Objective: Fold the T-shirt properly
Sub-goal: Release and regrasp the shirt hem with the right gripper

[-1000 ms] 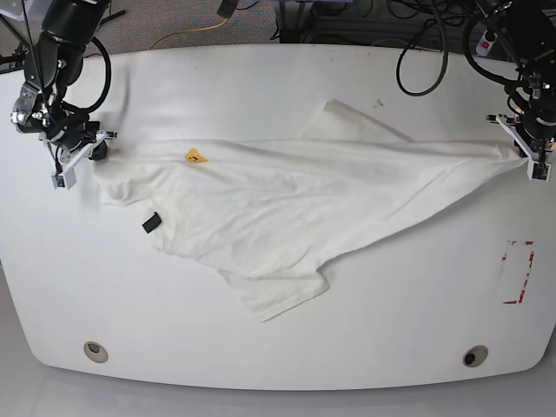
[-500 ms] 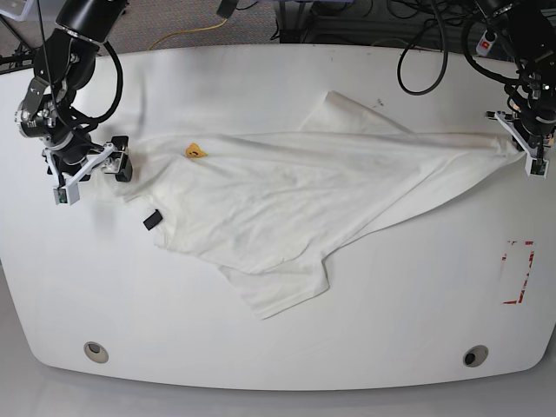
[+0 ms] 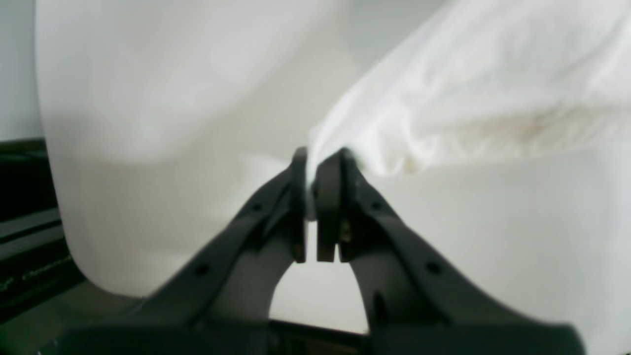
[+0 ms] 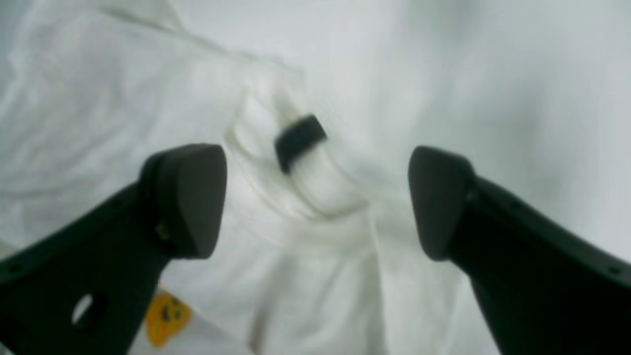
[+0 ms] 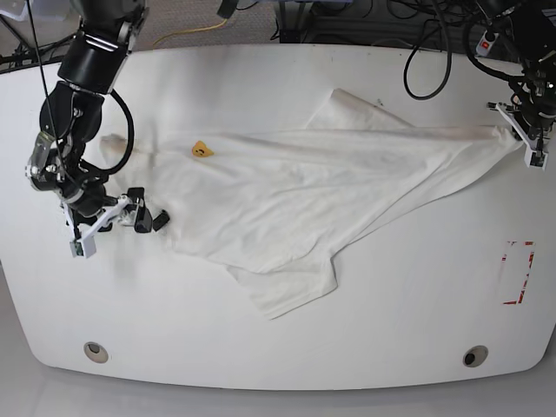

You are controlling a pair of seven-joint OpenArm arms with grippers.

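The white T-shirt (image 5: 287, 187) lies crumpled and stretched across the table, plain side up, its print hidden. Its yellow tag (image 5: 201, 149) shows near the back left and its black tag (image 5: 162, 221) at the left edge. My left gripper (image 5: 529, 142) is shut on the shirt's right corner; in the left wrist view the gripper (image 3: 311, 165) pinches the shirt's fabric (image 3: 468, 98). My right gripper (image 5: 122, 217) is open beside the black tag. In the right wrist view the open gripper (image 4: 315, 197) straddles the black tag (image 4: 299, 140), with the yellow tag (image 4: 166, 315) low on the left.
The white table (image 5: 278, 365) has two round holes (image 5: 95, 351) (image 5: 474, 355) near its front edge. A red-marked rectangle (image 5: 519, 272) sits at the right. Cables (image 5: 426, 61) hang at the back right edge.
My right gripper has moved from the shirt's far left corner toward the front, down to the black tag. The shirt's left edge has slid to the right. My left gripper has drawn the right corner slightly back.
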